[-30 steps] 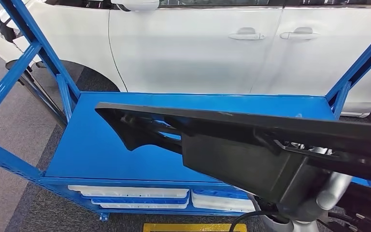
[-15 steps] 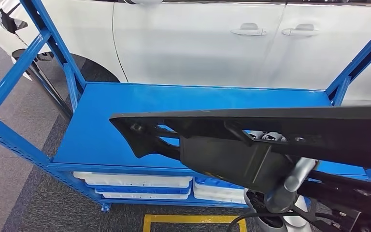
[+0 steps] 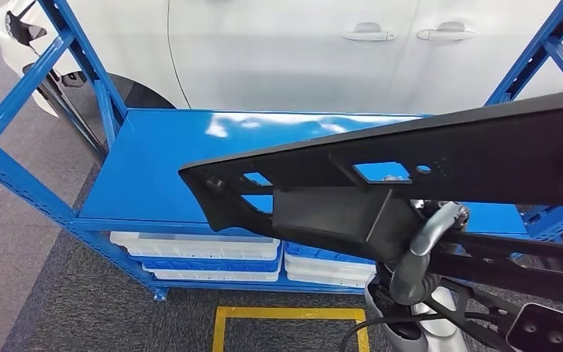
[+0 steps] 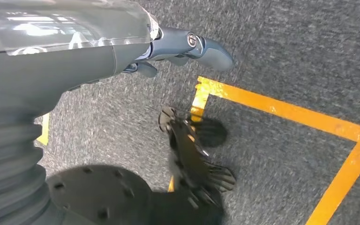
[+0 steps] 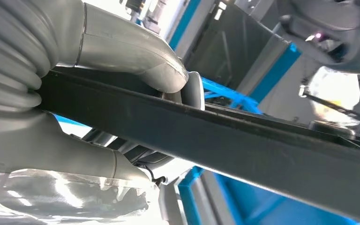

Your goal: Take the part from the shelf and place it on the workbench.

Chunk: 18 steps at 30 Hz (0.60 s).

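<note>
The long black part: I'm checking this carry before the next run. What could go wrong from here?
1. The black part is long and, as far as shown, only the right hand grips it; the left hand hangs over the floor. It could twist or slip.
2. Its far end reaches over the blue shelf, between the blue uprights, so a swing might strike the frame.
3. The white car stands close behind and could get hit.
</note>
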{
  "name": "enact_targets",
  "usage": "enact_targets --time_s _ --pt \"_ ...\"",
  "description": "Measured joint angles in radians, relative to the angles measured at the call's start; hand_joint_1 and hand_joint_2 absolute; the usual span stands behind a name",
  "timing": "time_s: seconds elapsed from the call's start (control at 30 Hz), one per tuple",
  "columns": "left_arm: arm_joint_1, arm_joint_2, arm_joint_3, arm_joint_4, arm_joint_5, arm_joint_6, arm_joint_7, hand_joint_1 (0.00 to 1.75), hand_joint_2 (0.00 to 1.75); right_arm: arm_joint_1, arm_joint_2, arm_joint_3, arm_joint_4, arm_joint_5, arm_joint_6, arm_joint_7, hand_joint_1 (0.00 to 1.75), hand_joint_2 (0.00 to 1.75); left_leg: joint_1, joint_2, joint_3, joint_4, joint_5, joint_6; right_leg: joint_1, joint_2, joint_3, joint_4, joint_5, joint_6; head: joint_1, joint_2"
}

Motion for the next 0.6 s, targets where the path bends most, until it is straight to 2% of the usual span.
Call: enact_targets --time_s 0.03,0.07,0.13,0.17,0.2,0.23,0.3,0.33,0.37,0.4,0.43,0.47,0.5,0.53,0.57,0.6 --pt "-0.001 0.001 0.0 0.0 -0.005 -0.002 -0.001 0.0 1.75 -0.002 0.001 -0.001 -0.015 0.003 0.0 0.0 1.75 1.75 -0.004 0.0 0.042 -0.062 -0.003 0.006 0.001 -0.001 -0.004 0.001 0.008 0.005 0.0 0.0" --pt "-0.003 0.002 0.0 0.0 -0.008 -0.003 -0.001 0.0 1.75 -0.002 0.004 -0.003 -0.029 0.006 0.004 0.0 1.75 1.75 -0.007 -0.001 0.062 -0.098 -0.011 0.011 0.0 -0.002 -0.006 0.0 0.015 0.01 0.0 0.0" --pt "-0.002 0.002 0.0 0.0 -0.013 -0.002 -0.001 0.0 1.75 0.001 0.008 -0.005 -0.048 0.013 0.024 0.0 1.75 1.75 -0.009 0.001 0.06 -0.112 0.0 0.019 -0.002 -0.003 -0.007 -0.003 0.027 0.022 0.0 0.0" --pt "-0.002 0.002 0.0 0.0 -0.015 -0.002 -0.001 0.0 1.75 0.005 0.01 -0.007 -0.055 0.017 0.041 0.0 1.75 1.75 -0.008 0.003 0.055 -0.117 0.009 0.025 -0.003 -0.001 -0.012 0.004 0.018 0.028 0.0 0.0" --pt "-0.003 0.002 0.0 0.0 -0.017 -0.002 0.0 0.0 1.75 0.008 0.012 -0.01 -0.06 0.02 0.059 0.0 1.75 1.75 -0.005 0.005 0.048 -0.12 0.02 0.032 -0.004 0.001 -0.022 0.024 -0.007 0.033 0.0 0.0" --pt "-0.003 0.002 0.0 0.0 -0.018 -0.001 0.0 0.0 1.75 0.01 0.013 -0.013 -0.063 0.023 0.077 0.0 1.75 1.75 -0.002 0.008 0.038 -0.123 0.032 0.037 -0.006 0.003 -0.039 0.065 -0.048 0.038 0.0 0.0" --pt "-0.004 0.002 0.0 0.0 -0.02 0.0 0.0 0.0 1.75 0.015 0.017 -0.023 -0.066 0.027 0.101 0.0 1.75 1.75 -0.002 0.01 0.01 -0.122 0.054 0.041 -0.013 0.005 -0.079 0.194 -0.144 0.046 0.0 0.0" --pt "-0.003 0.003 0.0 0.0 -0.021 -0.001 0.001 0.0 1.75 0.018 0.018 -0.028 -0.066 0.028 0.11 0.0 1.75 1.75 -0.002 0.01 -0.005 -0.12 0.064 0.04 -0.016 0.005 -0.091 0.253 -0.169 0.05 0.0 0.0" --pt "-0.003 0.003 -0.001 0.0 -0.021 -0.002 0.004 0.0 1.75 0.02 0.019 -0.033 -0.066 0.03 0.119 0.0 1.75 1.75 -0.002 0.01 -0.02 -0.118 0.075 0.038 -0.019 0.005 -0.089 0.287 -0.172 0.054 0.0 0.0" --pt "-0.003 0.002 -0.002 0.0 -0.022 -0.004 0.008 0.0 1.75 0.022 0.021 -0.038 -0.066 0.031 0.129 0.0 1.75 1.75 -0.001 0.011 -0.036 -0.115 0.084 0.036 -0.021 0.005 -0.07 0.285 -0.153 0.056 0.0 0.0" --pt "-0.002 0.002 -0.002 0.0 -0.022 -0.006 0.013 0.0 1.75 0.024 0.022 -0.044 -0.066 0.032 0.14 0.0 1.75 1.75 0.0 0.011 -0.051 -0.111 0.093 0.033 -0.024 0.005 -0.032 0.245 -0.125 0.058 0.0 0.0" --pt "-0.002 0.002 -0.003 0.0 -0.022 -0.007 0.017 0.0 1.75 0.024 0.025 -0.05 -0.066 0.031 0.152 0.0 1.75 1.75 0.001 0.011 -0.063 -0.107 0.101 0.028 -0.026 0.005 0.022 0.175 -0.104 0.058 0.0 0.0" --pt "-0.002 0.002 -0.004 0.0 -0.021 -0.008 0.018 0.0 1.75 0.024 0.027 -0.055 -0.066 0.029 0.165 0.0 1.75 1.75 0.0 0.01 -0.073 -0.102 0.107 0.023 -0.025 0.006 0.077 0.094 -0.098 0.056 0.0 0.0" --pt "-0.002 0.002 -0.004 0.0 -0.021 -0.007 0.019 0.0 1.75 0.026 0.03 -0.059 -0.065 0.026 0.178 0.0 1.75 1.75 0.0 0.01 -0.079 -0.1 0.114 0.017 -0.023 0.007 0.118 0.032 -0.1 0.051 0.0 0.0" --pt "-0.003 0.002 -0.004 0.0 -0.02 -0.007 0.018 0.0 1.75 0.027 0.032 -0.064 -0.065 0.021 0.192 0.0 1.75 1.75 -0.001 0.01 -0.082 -0.1 0.121 0.011 -0.021 0.008 0.142 -0.009 -0.108 0.046 0.0 0.0" --pt "-0.003 0.002 -0.004 0.0 -0.02 -0.007 0.018 0.0 1.75 0.029 0.033 -0.068 -0.064 0.016 0.203 0.0 1.75 1.75 -0.001 0.01 -0.084 -0.102 0.13 0.005 -0.017 0.009 0.147 -0.023 -0.11 0.04 0.0 0.0"
